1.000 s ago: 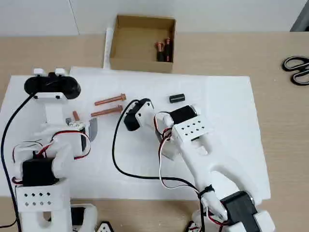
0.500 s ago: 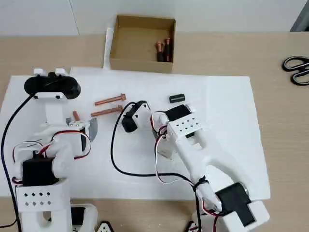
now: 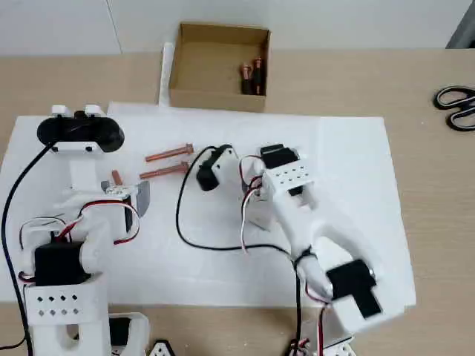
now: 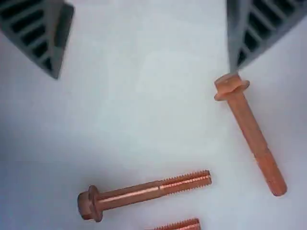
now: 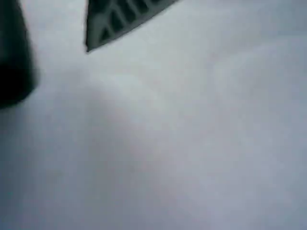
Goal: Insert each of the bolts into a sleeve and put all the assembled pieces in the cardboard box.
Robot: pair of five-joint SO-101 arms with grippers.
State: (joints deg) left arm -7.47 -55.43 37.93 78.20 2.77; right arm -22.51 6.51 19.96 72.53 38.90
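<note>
Two copper bolts (image 3: 169,153) (image 3: 163,171) lie side by side on the white foam sheet (image 3: 356,170). A third bolt (image 3: 116,178) lies just beside my left gripper (image 3: 128,191). In the left wrist view that gripper (image 4: 144,72) is open above the sheet, one bolt (image 4: 249,134) under a fingertip (image 4: 240,52) and another bolt (image 4: 144,194) farther off. My right gripper (image 3: 276,157) hangs low over the spot where the black sleeve lay, hiding it. A dark shape (image 5: 12,52), perhaps the sleeve, sits in the right wrist view. The cardboard box (image 3: 194,63) holds assembled pieces (image 3: 252,78).
Scissors (image 3: 456,104) lie on the wooden table at the far right. The right arm's black wrist camera (image 3: 209,167) and its cable hang close to the two bolts. The foam's right half is partly covered by the right arm.
The right arm has swung toward the far side and now covers the black sleeve, which lay in plain sight before. The left arm and the bolts have stayed put.
</note>
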